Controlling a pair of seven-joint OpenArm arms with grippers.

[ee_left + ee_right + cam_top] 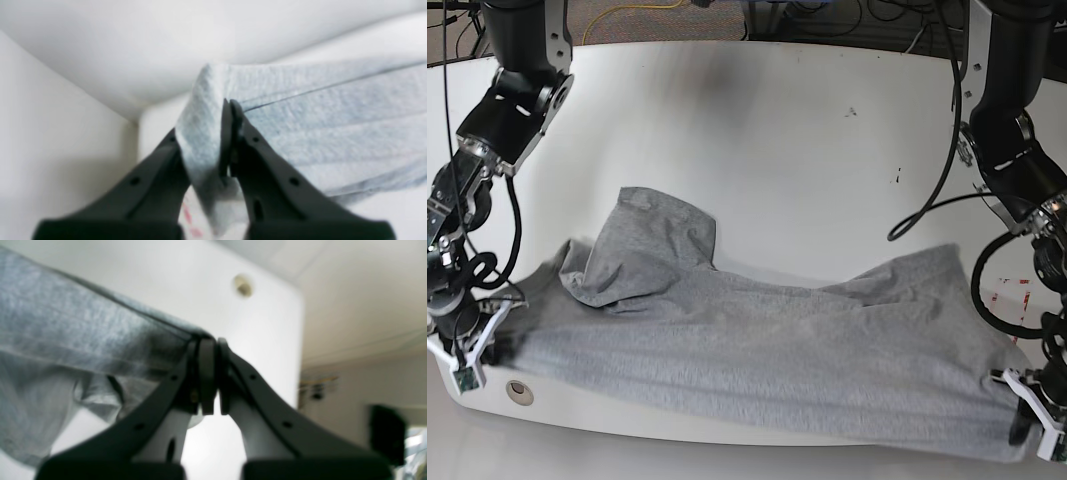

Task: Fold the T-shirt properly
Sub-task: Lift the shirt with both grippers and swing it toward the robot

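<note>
the left gripper (pixel 230 110) is pinching a bunched corner of the t-shirt (pixel 757 350), jaws closed on the cloth. the right gripper (pixel 210 343) is clamping the opposite corner, pads pressed together with the hem caught between them. the grey shirt is hanging stretched between them along the near edge of the white table (pixel 777 140), its far part lying rumpled on the surface. to fold well, both arms are probably needing even tension and matched height, so the edge is landing straight.
</note>
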